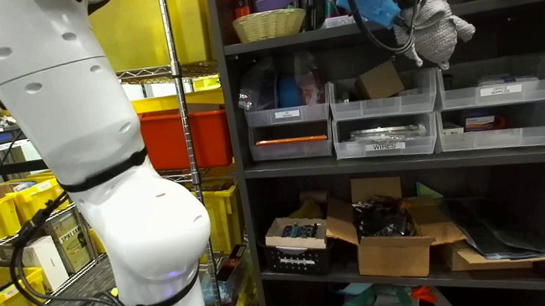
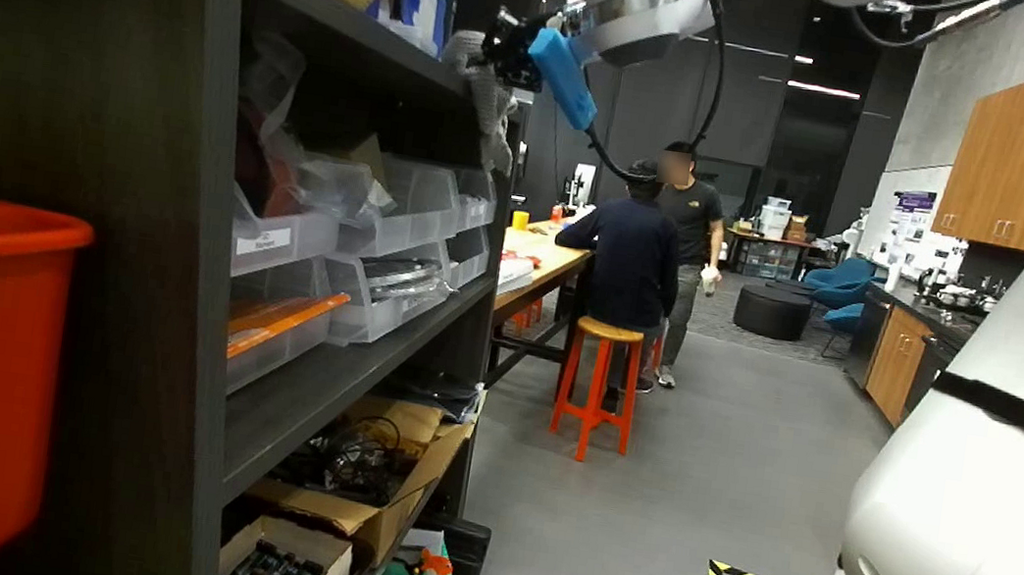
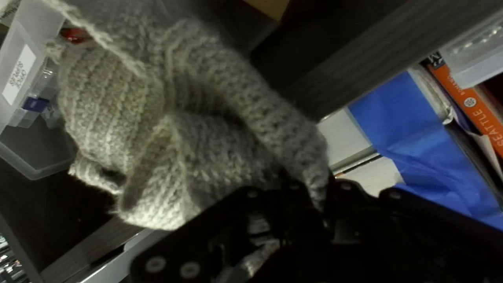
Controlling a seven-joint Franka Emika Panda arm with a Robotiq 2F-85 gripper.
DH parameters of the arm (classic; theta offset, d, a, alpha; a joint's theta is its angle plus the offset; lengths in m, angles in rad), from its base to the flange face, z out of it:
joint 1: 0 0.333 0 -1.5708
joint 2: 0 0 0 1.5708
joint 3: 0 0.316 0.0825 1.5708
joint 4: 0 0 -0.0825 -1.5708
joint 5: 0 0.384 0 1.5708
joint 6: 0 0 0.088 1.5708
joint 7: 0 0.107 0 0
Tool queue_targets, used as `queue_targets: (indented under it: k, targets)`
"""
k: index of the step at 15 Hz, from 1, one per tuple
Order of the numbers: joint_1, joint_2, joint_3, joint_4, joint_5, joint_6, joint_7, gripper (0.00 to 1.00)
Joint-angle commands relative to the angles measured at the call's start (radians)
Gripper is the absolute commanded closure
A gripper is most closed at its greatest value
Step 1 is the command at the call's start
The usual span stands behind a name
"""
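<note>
At two o'clock in an exterior view, found grey knitted toy (image 1: pixel 434 29) hanging before upper shelf edge (image 1: pixel 512 0), pinched at one end by narrowed fingers (image 3: pixel 347 204). Noted lower end crossing clear bin (image 1: pixel 459 99) rim there, unable to judge contact. At five o'clock in an exterior view, recorded broad grey floor (image 2: pixel 639 522) between bookcase (image 2: pixel 176 134) and white arm (image 2: pixel 963 545).

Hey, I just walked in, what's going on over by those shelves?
A white robot arm has its gripper shut on a thin part of a gray knitted toy. The toy dangles in front of dark shelving, near the upper row of clear bins. In the background, one person sits at a table while another person stands close by.
</note>
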Motion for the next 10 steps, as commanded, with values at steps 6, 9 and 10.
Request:
queue_targets:
  k: [6, 9, 10]
  targets:
    - [0.031, -0.09, 0.05, -0.162, 0.025, 0.067, -0.079, 0.97]
    - [0.048, -0.118, 0.07, -0.196, 0.037, 0.107, -0.106, 0.97]
    - [0.055, -0.127, 0.078, -0.206, 0.04, 0.124, -0.112, 0.97]
